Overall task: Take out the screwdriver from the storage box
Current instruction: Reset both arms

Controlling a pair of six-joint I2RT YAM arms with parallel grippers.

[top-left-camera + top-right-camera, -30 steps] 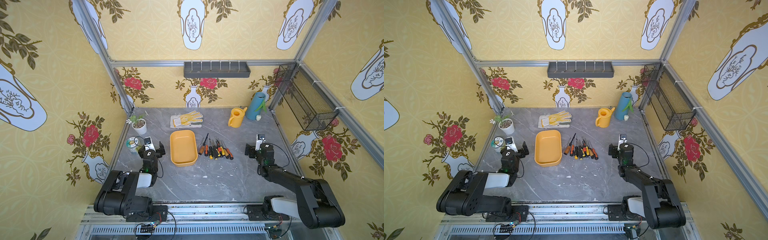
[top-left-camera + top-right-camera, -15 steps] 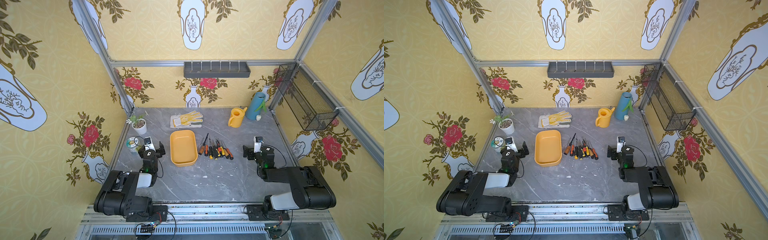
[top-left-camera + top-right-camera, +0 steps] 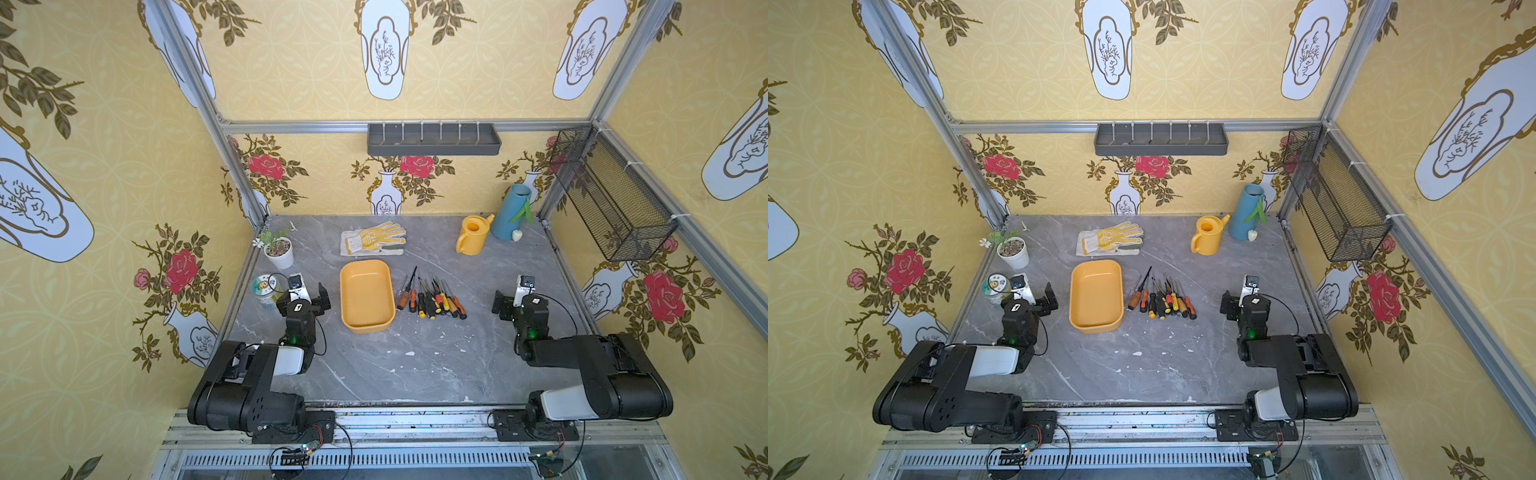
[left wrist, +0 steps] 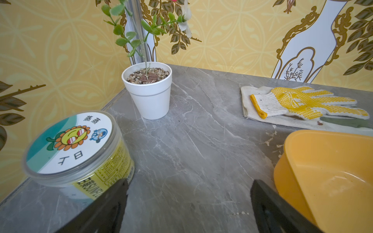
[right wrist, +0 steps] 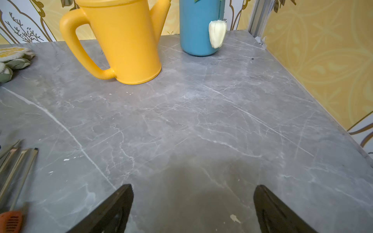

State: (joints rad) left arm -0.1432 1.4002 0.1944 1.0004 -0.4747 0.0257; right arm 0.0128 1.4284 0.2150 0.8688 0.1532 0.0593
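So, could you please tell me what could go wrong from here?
1. The box looks empty and the screwdrivers lie on the table beside it, so a reach inside would likely only shove the box.
2. The left gripper, open, sits low between the tin and the box; a careless swing could knock either.
3. The screwdrivers lie packed together; a brush by the right gripper could scatter them.

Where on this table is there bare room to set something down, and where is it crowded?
Widest bare patch: the table's near strip, in front of the storage box and screwdrivers. Also free: between glove and watering can. Crowded: box to screwdrivers, and plant pot to tin.
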